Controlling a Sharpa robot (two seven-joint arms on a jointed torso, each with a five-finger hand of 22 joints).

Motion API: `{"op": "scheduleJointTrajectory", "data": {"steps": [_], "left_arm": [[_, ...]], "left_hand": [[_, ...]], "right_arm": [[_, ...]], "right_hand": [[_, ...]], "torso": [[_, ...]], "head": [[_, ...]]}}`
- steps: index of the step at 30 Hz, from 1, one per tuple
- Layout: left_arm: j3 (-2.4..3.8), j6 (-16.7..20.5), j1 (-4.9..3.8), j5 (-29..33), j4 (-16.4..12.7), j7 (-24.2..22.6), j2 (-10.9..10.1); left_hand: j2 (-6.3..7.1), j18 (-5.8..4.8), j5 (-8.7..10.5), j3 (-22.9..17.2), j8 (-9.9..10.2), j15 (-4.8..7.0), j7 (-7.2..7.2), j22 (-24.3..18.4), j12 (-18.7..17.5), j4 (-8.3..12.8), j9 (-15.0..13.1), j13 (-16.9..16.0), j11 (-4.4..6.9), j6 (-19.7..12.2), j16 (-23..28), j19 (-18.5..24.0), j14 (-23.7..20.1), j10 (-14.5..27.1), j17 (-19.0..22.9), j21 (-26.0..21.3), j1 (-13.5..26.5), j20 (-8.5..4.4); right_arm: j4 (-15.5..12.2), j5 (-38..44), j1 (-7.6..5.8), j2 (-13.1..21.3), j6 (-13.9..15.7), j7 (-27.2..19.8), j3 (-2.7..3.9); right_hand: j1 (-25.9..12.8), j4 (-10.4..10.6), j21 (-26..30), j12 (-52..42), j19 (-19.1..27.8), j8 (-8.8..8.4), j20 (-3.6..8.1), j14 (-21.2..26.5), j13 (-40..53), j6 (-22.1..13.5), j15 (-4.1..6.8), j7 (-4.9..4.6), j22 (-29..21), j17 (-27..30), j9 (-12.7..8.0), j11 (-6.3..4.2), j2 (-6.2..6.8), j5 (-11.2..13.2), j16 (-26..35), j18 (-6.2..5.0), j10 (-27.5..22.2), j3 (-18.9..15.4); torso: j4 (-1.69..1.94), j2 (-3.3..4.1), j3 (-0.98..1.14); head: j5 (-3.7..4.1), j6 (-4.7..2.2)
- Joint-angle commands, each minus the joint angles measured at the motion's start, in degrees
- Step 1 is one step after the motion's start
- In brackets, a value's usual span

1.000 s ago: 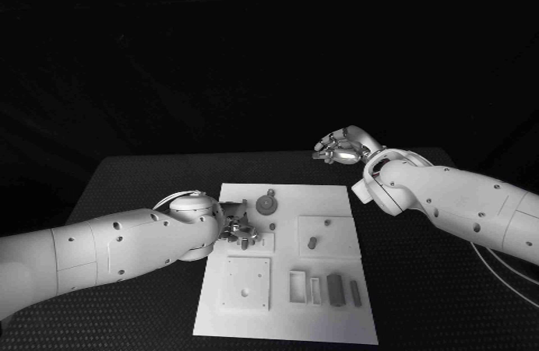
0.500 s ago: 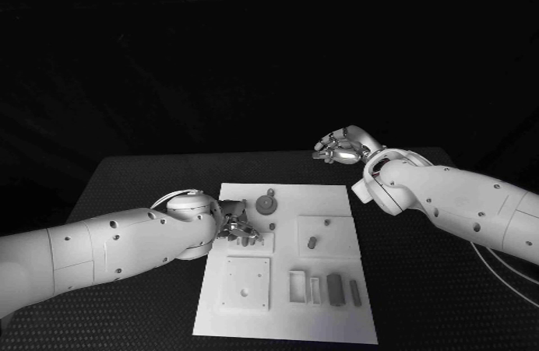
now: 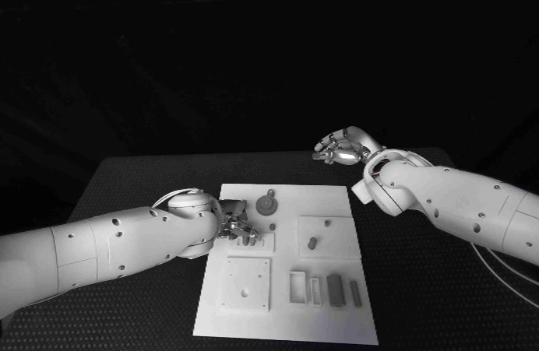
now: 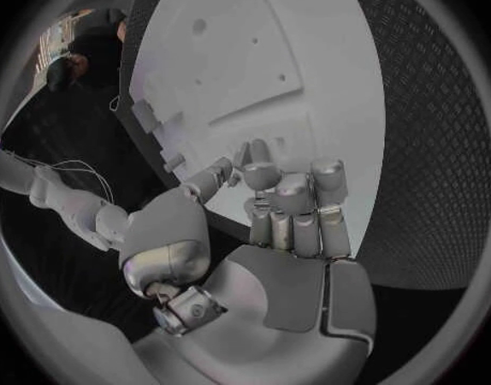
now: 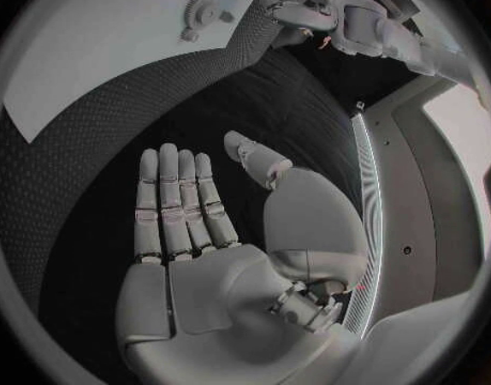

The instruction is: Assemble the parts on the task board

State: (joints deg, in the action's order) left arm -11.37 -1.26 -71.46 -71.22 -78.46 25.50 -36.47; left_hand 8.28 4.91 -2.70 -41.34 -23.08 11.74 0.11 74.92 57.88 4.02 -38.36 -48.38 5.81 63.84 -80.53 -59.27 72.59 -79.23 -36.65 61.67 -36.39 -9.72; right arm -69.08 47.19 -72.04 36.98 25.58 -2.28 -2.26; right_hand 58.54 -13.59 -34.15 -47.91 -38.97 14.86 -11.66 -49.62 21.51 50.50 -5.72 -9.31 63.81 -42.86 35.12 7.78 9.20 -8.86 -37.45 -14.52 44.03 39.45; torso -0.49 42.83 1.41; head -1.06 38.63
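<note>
The white task board (image 3: pixel 337 199) lies in the middle of the table. My left hand (image 3: pixel 236 226) hovers low over its left side, beside a small oblong plate (image 3: pixel 264 243). In the left wrist view the fingers (image 4: pixel 293 205) are curled in, and the thumb and one finger pinch a small part (image 4: pixel 244 157). My right hand (image 3: pixel 343 147) hangs in the air past the board's far right corner, palm flat and fingers close together, holding nothing. On the board's far side lies a round gear (image 3: pixel 266 204), and this gear (image 5: pixel 203 10) also appears in the right wrist view.
A raised block with a peg (image 3: pixel 312 238) sits at the board's centre right. A larger square plate (image 3: pixel 247 281) lies near the front left. A rectangular frame (image 3: pixel 297 286) and three narrow pieces (image 3: pixel 335 289) line the front right. Black table (image 3: pixel 135 180) surrounds the board.
The left hand's fingers have shifted very slightly over the board's left side. The right hand has stayed where it was.
</note>
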Motion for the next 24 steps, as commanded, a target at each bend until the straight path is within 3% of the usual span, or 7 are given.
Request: {"op": "scheduleJointTrajectory", "data": {"steps": [1,9,24], "left_arm": [[0.32,-1.51,-0.1,0.96,0.63,-0.01,0.53],[0.64,-3.12,-0.26,1.71,1.75,-0.12,1.66],[0.69,-5.9,-0.4,2.75,2.39,0.49,2.06]], "left_hand": [[-1.43,0.34,-0.14,0.35,0.38,-0.16,0.88,0.43,0.11,1.3,0.07,0.12,-0.32,-1.31,-0.16,0.64,-0.08,0.17,-0.06,0.13,-0.55,-5.62],[-3.48,0.27,-0.24,0.68,0.5,-0.12,0.84,0.45,0.2,3.62,0.3,0.33,-0.29,-1.12,-0.07,0.71,-0.03,0.2,-0.03,0.04,-1.62,-5.61],[-3.66,0.19,-0.2,0.97,0.53,-0.14,0.84,0.45,0.26,4.23,0.4,0.43,-0.29,-0.98,-0.03,0.77,-0.06,0.26,-0.02,-0.03,-1.54,-5.57]], "right_arm": [[0.05,0.05,0.03,-0.14,-0.86,-0.37,0.02],[0.17,0.05,0.03,-0.38,-1.05,-0.35,0.01],[0.14,0.05,0.03,-0.37,-1.17,-0.32,0.01]], "right_hand": [[-0.29,0.1,0.41,-0.35,0.25,-0.3,-0.07,0.49,-0.09,-0.32,0.05,0.05,0.07,-0.06,-0.07,0.01,0.25,-0.23,0.22,0.27,-0.57,-0.35],[-0.28,0.13,0.44,-0.38,0.25,-0.31,-0.08,0.5,-0.14,-0.34,0.03,0.02,0.1,-0.06,-0.08,0.03,0.22,-0.32,0.23,0.27,-0.59,-0.34],[-0.38,0.27,0.52,-0.46,0.26,-0.31,-0.12,0.52,-0.26,-0.37,0.01,-0.01,0.17,-0.07,-0.08,0.06,0.25,-0.36,0.23,0.28,-0.64,-0.41]], "torso": [[-0.03,0.03,-0.01],[-0.08,0.08,-0.03],[0.04,-0.01,-0.02]], "head": [[0.06,0.01],[0.21,-0.05],[0.47,0.11]]}}
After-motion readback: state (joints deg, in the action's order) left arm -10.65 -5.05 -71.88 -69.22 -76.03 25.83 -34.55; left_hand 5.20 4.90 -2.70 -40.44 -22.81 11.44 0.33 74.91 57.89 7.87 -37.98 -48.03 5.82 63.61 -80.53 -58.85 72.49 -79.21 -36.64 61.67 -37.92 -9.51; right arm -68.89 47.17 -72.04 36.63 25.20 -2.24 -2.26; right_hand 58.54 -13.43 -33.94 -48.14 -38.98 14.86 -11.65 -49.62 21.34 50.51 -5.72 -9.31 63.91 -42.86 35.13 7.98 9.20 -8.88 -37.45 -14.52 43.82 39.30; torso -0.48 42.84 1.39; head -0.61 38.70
